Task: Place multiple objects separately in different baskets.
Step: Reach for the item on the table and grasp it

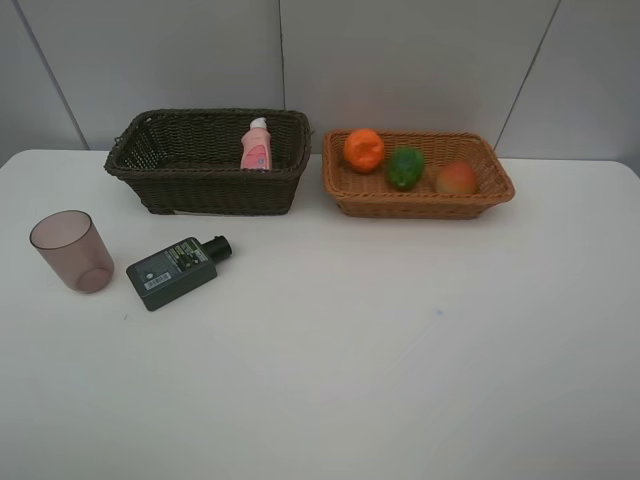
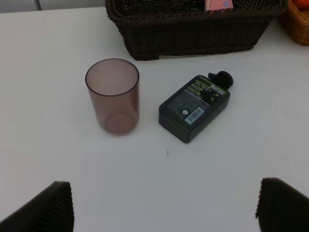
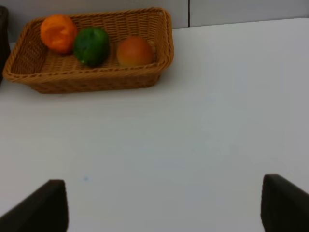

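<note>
The mauve cup (image 2: 113,95) looked to me like thin, stiff plastic: light, smooth-walled, likely to slip or tip, so I judged it best taken across its body below the rim, squeezed gently. Beside it, apart, the dark-green bottle (image 2: 194,107) lay flat, label up, black cap pointing toward the dark basket (image 2: 193,34); rigid and a little heavier, I reckoned, and best pinched across its narrow sides at mid-body. Both were ahead of my left fingers (image 2: 41,209), which were spread wide and held nothing. The cup stood toward my left-hand finger and the bottle nearer the middle of the gap, neither one between them yet. Beyond them the pink bottle (image 2: 218,4) already leaned inside the dark basket. My right fingers (image 3: 36,208) were spread too, empty over bare desk (image 3: 217,121), with the tan basket (image 3: 87,79) well ahead holding the tangerine (image 3: 58,32), green fruit (image 3: 91,45) and red-orange fruit (image 3: 135,50).
</note>
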Robot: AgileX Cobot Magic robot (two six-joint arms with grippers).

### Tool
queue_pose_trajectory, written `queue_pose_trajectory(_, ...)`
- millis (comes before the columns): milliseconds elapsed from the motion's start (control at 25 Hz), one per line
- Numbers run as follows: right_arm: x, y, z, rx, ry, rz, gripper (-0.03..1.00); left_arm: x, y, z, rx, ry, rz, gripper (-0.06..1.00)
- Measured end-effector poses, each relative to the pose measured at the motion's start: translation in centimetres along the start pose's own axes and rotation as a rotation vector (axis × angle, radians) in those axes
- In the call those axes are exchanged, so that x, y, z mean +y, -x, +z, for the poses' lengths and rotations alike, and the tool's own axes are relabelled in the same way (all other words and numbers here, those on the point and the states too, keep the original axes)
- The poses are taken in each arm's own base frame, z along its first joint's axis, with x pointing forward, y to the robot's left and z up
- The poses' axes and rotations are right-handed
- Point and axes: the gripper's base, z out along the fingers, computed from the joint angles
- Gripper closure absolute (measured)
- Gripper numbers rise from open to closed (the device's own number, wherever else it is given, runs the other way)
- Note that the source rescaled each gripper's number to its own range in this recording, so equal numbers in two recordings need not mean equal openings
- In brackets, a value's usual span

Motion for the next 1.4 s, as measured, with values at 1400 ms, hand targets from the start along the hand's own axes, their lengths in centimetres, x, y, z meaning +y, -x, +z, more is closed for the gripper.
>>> queue_pose_trajectory(1400,0.0,0.0,0.0,0.000,0.001,0.000,0.26,-0.3,8.5,14.2,0.590,-0.049,0.043,-0.04)
